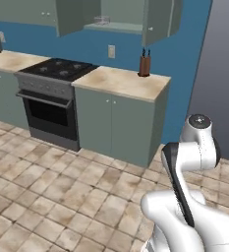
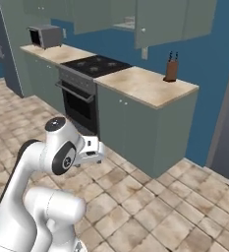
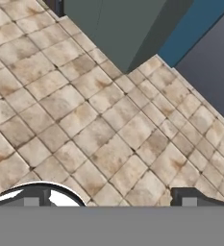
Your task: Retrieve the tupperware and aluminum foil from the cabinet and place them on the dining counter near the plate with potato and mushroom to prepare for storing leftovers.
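Overhead, the cabinet [image 1: 113, 17] stands open, with the tupperware [image 1: 101, 20] on its shelf at about 12 o'clock above the stove [image 1: 59, 69]. Down low, the gripper [image 3: 111, 197] faces floor tiles, fingers spread wide, holding nothing.

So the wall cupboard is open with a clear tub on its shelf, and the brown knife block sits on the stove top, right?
Not quite. The cabinet is open with the tupperware on its shelf, but the knife block stands on the worktop beside the stove, as the left base view shows.
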